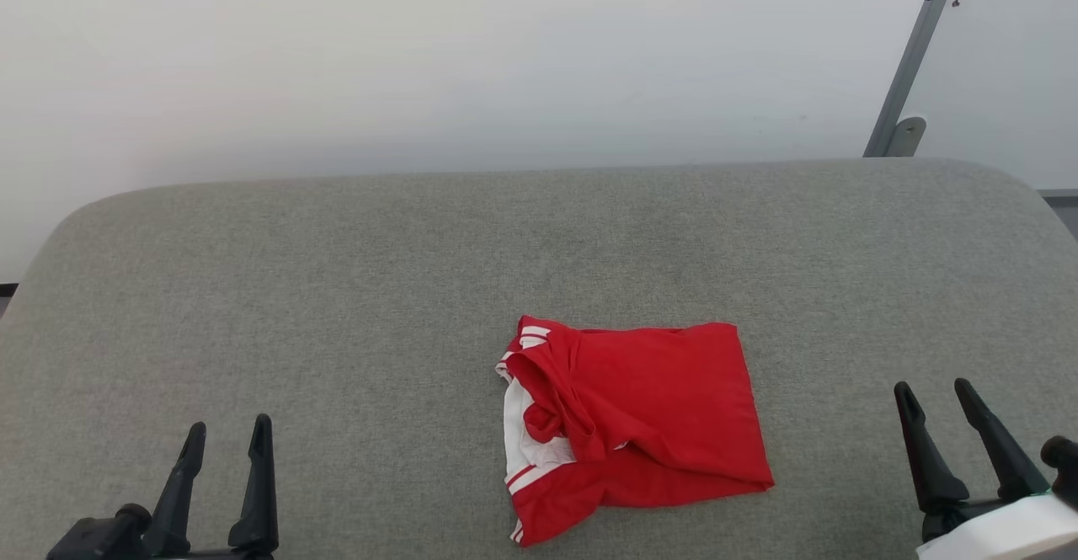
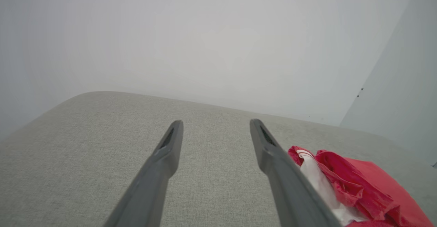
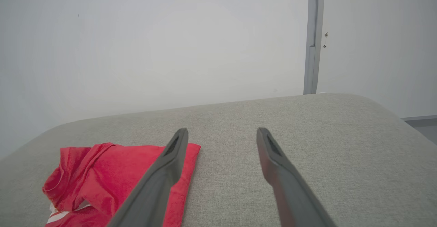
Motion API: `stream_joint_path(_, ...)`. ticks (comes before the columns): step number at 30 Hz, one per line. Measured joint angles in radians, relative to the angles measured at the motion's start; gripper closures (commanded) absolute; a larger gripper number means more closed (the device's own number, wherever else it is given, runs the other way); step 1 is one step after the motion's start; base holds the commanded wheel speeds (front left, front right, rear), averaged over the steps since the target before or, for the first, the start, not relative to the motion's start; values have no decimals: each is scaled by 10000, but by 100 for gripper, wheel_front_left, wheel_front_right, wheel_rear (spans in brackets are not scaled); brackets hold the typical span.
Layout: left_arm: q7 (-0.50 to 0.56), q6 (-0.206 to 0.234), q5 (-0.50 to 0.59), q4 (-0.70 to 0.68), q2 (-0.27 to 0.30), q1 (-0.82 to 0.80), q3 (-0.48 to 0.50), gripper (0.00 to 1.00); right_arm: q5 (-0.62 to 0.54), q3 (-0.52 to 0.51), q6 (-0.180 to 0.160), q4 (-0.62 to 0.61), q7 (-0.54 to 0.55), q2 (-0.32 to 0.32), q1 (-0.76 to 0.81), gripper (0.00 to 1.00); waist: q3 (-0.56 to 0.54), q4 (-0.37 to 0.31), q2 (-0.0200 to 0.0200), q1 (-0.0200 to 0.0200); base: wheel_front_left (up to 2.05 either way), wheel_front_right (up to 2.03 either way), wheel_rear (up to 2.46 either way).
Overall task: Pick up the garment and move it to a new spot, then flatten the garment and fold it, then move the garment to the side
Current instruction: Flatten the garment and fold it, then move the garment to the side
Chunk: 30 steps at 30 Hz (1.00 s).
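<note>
left end effector (image 1: pixel 230 424) hangs over the near left part of the table, its two long dark fingers spread wide apart with nothing between them, tips pointing away from the robot. right end effector (image 1: pixel 932 386) sits at the near right, a pale forearm piece showing behind it; its dark fingers are likewise spread and hold nothing. both are well apart from the cloth. between them, a little right of the middle and toward the near edge, lies the soft bright red cloth garment with white lining and thin white stripes on its trim (image 1: pixel 648 408). it rests in a loosely folded, roughly rectangular heap: the right part lies flat and smooth, while the left part is bunched, with white lining turned out and striped trim showing at the upper left and lower left corners. in the left wrist view the garment shows just to the right of the fingers; in the right wrist view it shows to the left, partly behind one finger. it lies on the wide padded table covered in grey woven fabric with rounded far corners (image 1: pixel 337 290). beyond the far edge stands a plain white wall (image 1: pixel 421 55), and at the far right a slim grey metal post (image 1: pixel 914 55) runs up along it.
</note>
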Motion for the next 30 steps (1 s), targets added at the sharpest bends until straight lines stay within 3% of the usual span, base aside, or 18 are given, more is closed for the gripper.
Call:
stream_joint_path(23,0,0,378,117,0,-39,-128,0,-305,-65,0,165,-207,297,178,0,37,39,0,0,0,0,0)
stream_joint_path(30,0,0,416,136,-25,-116,-186,0,-69,374,0,458,50,79,-227,0,99,132,0,0,0,0,0)
